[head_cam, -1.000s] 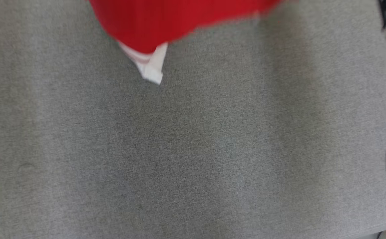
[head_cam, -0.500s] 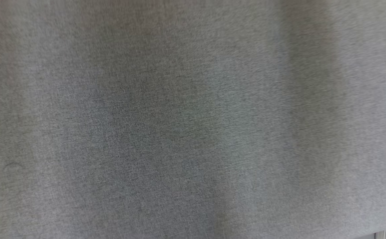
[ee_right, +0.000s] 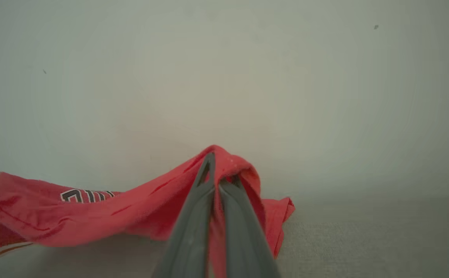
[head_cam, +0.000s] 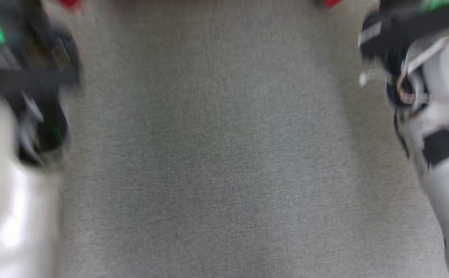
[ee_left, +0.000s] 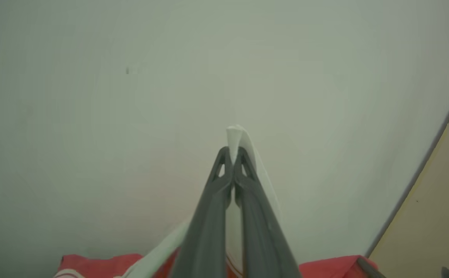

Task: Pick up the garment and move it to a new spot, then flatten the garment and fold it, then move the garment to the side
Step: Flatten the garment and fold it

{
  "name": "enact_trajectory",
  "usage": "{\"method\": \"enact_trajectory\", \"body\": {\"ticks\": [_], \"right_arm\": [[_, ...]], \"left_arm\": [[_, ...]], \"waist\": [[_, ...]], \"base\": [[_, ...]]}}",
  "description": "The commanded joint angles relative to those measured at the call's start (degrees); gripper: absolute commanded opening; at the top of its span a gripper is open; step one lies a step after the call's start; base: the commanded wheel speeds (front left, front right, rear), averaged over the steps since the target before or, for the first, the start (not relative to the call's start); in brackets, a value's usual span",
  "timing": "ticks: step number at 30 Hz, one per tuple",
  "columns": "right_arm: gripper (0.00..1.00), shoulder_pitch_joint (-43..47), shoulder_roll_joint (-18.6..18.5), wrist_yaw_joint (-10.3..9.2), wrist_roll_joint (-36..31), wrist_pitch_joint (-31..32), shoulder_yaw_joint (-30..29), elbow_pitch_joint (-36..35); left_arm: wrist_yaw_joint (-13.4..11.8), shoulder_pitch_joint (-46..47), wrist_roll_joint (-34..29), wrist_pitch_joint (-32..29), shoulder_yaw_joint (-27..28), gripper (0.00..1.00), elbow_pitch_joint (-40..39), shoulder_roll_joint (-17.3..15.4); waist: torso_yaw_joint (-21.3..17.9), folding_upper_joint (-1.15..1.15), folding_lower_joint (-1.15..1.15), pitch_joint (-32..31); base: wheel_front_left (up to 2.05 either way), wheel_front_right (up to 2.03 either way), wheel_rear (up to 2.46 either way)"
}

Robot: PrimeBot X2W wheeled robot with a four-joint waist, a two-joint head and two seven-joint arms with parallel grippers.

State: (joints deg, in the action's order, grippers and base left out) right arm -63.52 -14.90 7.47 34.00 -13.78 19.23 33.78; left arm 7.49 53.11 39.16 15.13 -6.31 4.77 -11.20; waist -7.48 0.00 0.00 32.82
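Pinching a peak of white trim [ee_left: 235, 135], my left gripper [ee_left: 232, 151] has its two dark fingers drawn together at the tips, and the cloth pokes out just past them. That trim belongs to the red jersey [ee_right: 93, 210], whose red body runs along the bottom edge of the left wrist view on both sides of the fingers. Behind it I see a plain pale wall [ee_left: 131, 77] and, at the lower right, a tan panel [ee_left: 437, 208] with a dark edge.

My right gripper [ee_right: 220, 172] is likewise clamped down, its fingers nearly touching, with a bunched ridge of red fabric caught between them and draped over the tips. From that grip the jersey sags away to the left of the right wrist view. Black lettering outlined in white shows on it there, and a white-and-red striped edge sits at the far left. A loose corner hangs to the right of the fingers, above the grey woven surface [ee_right: 363, 239]; I cannot tell whether the cloth touches it.

On my head camera everything is smeared by blur. My left arm [head_cam: 12, 127] stands at the left edge and my right arm [head_cam: 437, 116] at the right, both pale shells with black wrist parts, with the grey surface between them. Two small scraps of red show at the top edge, one near each arm.
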Motion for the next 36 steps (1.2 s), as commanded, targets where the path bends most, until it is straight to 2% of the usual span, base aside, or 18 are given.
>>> {"method": "enact_trajectory", "body": {"ticks": [1, 3, 9, 14, 15, 19, 25, 29, 36], "right_arm": [[0.00, 3.83, -1.33, 0.06, 2.35, 0.93, 0.73, -1.31], [0.00, 8.58, -2.81, 0.06, 4.15, 2.15, 0.85, -2.18], [0.00, 22.80, -3.31, 0.06, 7.62, 5.56, -0.60, -4.58], [0.00, 32.22, -3.48, 0.06, 4.08, 8.23, -3.33, -4.78], [0.00, 35.48, -3.03, 0.06, 2.06, 9.49, -5.33, -4.52], [0.00, 40.26, -2.10, 0.06, -0.75, 11.45, -8.30, -4.25], [0.00, 49.70, 0.80, 0.06, -6.26, 16.32, -14.81, -6.37], [0.00, 55.66, 3.02, 0.06, -9.40, 20.54, -18.24, -11.02], [0.00, 64.18, 6.76, 0.06, -14.12, 28.06, -23.22, -19.87]], "left_arm": [[-0.18, -5.97, 1.01, -0.03, 0.09, 0.00, -1.05, 0.41], [-0.29, -12.35, 2.70, -0.01, 0.36, 0.00, -2.46, 1.87], [-1.05, -30.43, 6.14, 0.00, 0.96, 0.00, -4.57, 4.88], [-1.33, -41.21, 7.42, 0.01, -0.06, 0.00, -4.53, 5.75], [-1.34, -44.62, 8.53, -0.23, -0.68, 0.00, -4.25, 6.14], [-1.86, -49.24, 8.97, -1.45, -1.85, 0.00, -3.54, 6.19], [-2.79, -57.06, 10.85, -8.55, -4.76, 0.00, -2.87, 4.21], [-3.54, -61.14, 12.92, -14.56, -6.25, 0.00, -4.11, 2.28], [-6.74, -68.01, 18.01, -25.07, -6.87, 0.00, -9.23, -1.21]], "waist": [[2.73, 0.00, 0.00, -9.07], [3.74, 0.00, 0.00, -12.22], [6.08, 0.00, 0.00, -20.40], [7.27, 0.00, 0.00, -24.86], [7.89, 0.00, 0.00, -26.06], [8.83, 0.00, 0.00, -27.54], [10.63, 0.00, 0.00, -29.64], [11.23, 0.00, 0.00, -30.29], [10.90, 0.00, 0.00, -30.30]], "base": [[0.00, 0.00, 0.00], [0.00, 0.00, 0.00], [0.00, 0.00, 0.00], [0.00, 0.00, 0.00], [0.00, 0.00, 0.00], [0.00, 0.00, 0.00], [0.00, 0.00, 0.00], [0.00, 0.00, 0.00], [0.00, 0.00, 0.00]]}}
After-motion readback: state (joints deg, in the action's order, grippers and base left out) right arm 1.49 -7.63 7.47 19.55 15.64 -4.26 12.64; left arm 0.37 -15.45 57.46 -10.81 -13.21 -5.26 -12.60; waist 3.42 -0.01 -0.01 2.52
